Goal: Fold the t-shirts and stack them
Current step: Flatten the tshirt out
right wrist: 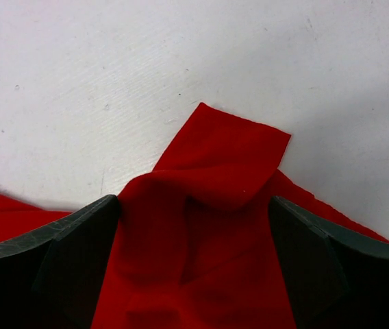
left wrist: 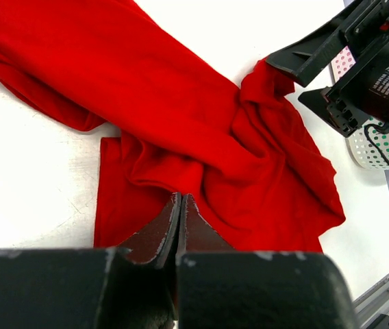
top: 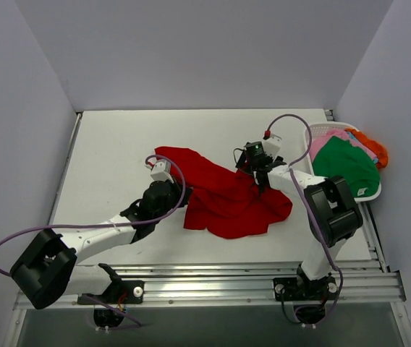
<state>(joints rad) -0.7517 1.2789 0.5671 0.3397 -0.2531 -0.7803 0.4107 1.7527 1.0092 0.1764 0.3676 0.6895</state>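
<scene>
A bright red t-shirt (top: 227, 195) lies crumpled across the middle of the white table, one part stretched toward the back left. My left gripper (top: 182, 196) is shut at the shirt's left edge; in the left wrist view its tips (left wrist: 181, 197) are pressed together over the red cloth (left wrist: 181, 116), and no cloth shows between them. My right gripper (top: 259, 179) is down on the shirt's upper right part. It stands open, with a raised fold of red cloth (right wrist: 208, 178) between its wide-apart fingers (right wrist: 85, 233). Green (top: 346, 165), pink (top: 341, 136) and orange (top: 373, 147) t-shirts sit in the basket.
A white slatted basket (top: 314, 131) stands at the right edge of the table, close behind the right arm. Grey walls enclose the table on three sides. A metal rail (top: 227, 278) carrying both arm bases runs along the near edge.
</scene>
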